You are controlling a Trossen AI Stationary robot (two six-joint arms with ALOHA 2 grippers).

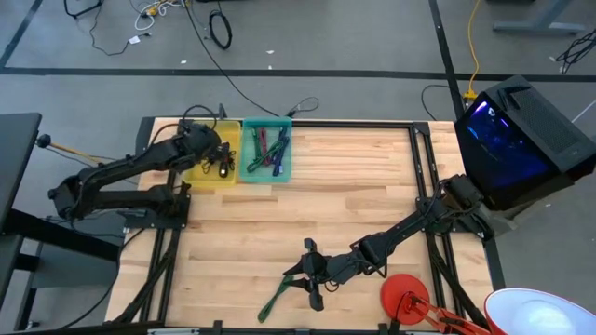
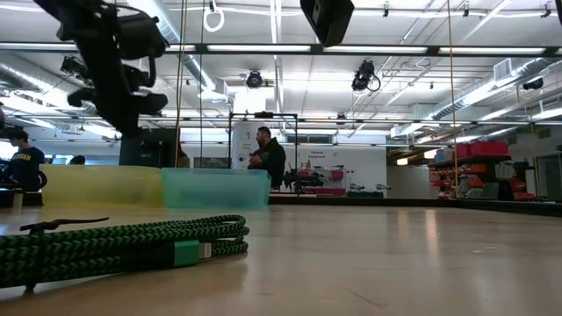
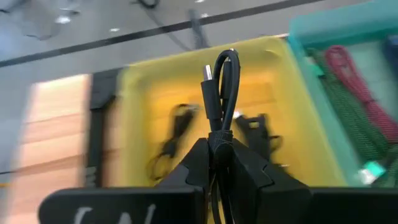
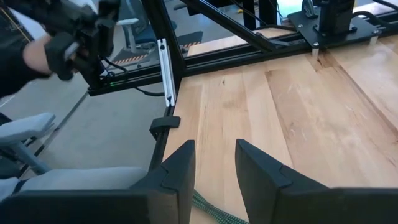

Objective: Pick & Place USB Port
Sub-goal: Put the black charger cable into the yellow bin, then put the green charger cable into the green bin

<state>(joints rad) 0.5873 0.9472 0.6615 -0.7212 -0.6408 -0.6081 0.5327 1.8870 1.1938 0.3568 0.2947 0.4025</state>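
Observation:
My left gripper [image 3: 221, 148] is shut on a bundled black USB cable [image 3: 219, 81] above the yellow bin [image 3: 143, 99]; the high view places this gripper [image 1: 222, 154] at the table's far left. More black cables [image 3: 177, 127] lie on the yellow bin's floor. The teal bin [image 1: 267, 156] next to it holds red and green cables. A green braided cable [image 1: 277, 296] lies flat on the wood near the front edge. My right gripper [image 1: 308, 273] stands open just beside its end [image 4: 210, 215], with nothing between the fingers [image 4: 177, 168]. My left gripper pinches the black cable's bundled strands [image 3: 219, 134] between its two fingers. The fingers slant down from the table's left. The cable's loop and one plug [image 3: 208, 71] stick out past the fingertips, held clear above the yellow bin's floor.
A computer case with blue light [image 1: 517, 140] stands at the right edge. A red round thing [image 1: 403, 296] and a white bowl [image 1: 535, 312] sit at the near right. Bare wood [image 1: 354, 195] stretches across the table's middle. People show in the room beyond the table [image 2: 268, 158].

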